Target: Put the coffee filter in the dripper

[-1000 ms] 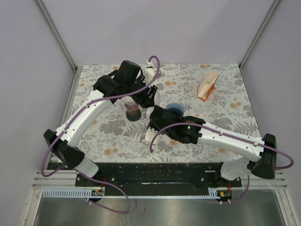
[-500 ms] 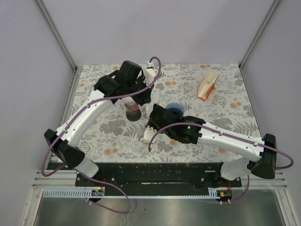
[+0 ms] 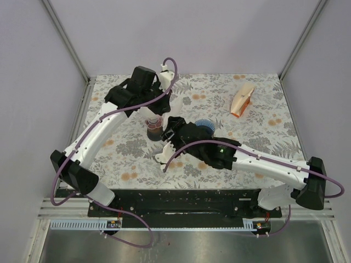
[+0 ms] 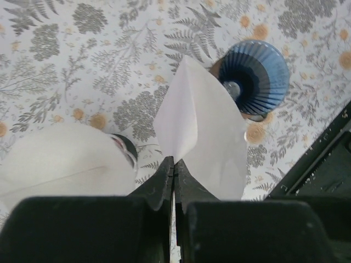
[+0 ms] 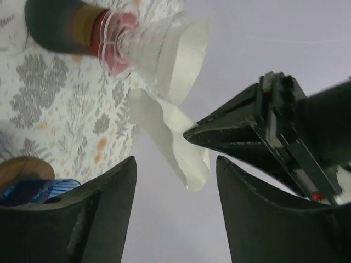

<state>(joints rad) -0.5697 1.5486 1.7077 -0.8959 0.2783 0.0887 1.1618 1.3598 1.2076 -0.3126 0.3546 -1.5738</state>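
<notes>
The white paper coffee filter (image 4: 200, 129) hangs in the air, pinched at its near edge by my left gripper (image 4: 174, 161), which is shut on it. In the right wrist view the same filter (image 5: 173, 139) droops from the left fingers (image 5: 236, 131). A blue ribbed dripper (image 4: 255, 76) on a wooden ring stands on the table beyond and below the filter, empty; from above, this dripper (image 3: 204, 125) is partly covered by the right arm. My right gripper (image 5: 175, 161) is open just beside the filter, not touching it.
A clear ribbed cone on a red base (image 5: 134, 46) stands on a dark cup (image 3: 155, 130) left of the dripper, with white paper in it. An orange and cream object (image 3: 241, 101) lies at the back right. The table is floral-patterned, with walls on three sides.
The left gripper closed on the filter and drew back and left with it. The right gripper opened, let the filter go, and shifted left.
</notes>
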